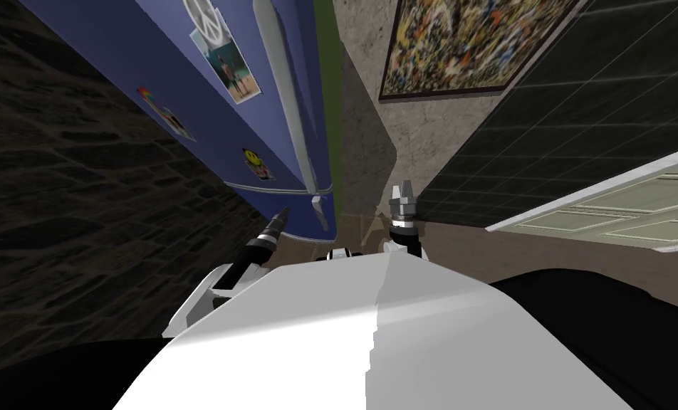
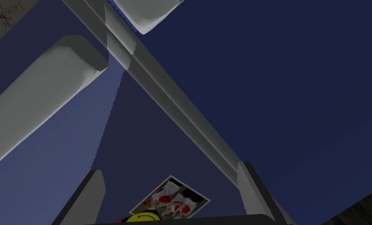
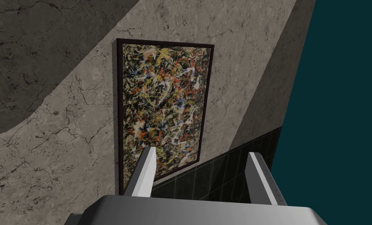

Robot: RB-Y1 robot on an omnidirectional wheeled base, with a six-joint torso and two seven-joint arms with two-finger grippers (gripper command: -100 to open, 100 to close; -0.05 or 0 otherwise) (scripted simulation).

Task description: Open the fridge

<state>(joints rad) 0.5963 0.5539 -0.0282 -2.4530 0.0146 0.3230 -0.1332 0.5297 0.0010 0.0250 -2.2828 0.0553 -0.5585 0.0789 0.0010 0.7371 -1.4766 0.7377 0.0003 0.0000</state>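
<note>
The blue fridge [image 1: 259, 107] stands shut, with a long grey handle [image 1: 288, 107] running along the door's edge. The left claw [image 2: 170, 168] points at the door, fingers spread, by a smiley sticker [image 2: 142, 216]. The right claw [image 1: 402, 193] is open too.

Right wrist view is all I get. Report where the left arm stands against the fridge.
Observer: The left arm points at the dark blue fridge door, low down, near the door's thin grey seam strip.
Operator: Give me the jaws.
Observer: The left jaws stand open, facing the door and gripping nothing.
Operator: Place the handle.
Observer: The long light grey bar handle lies ahead of the jaws, not between them. Its rounded end stops just short of the strip.
</note>
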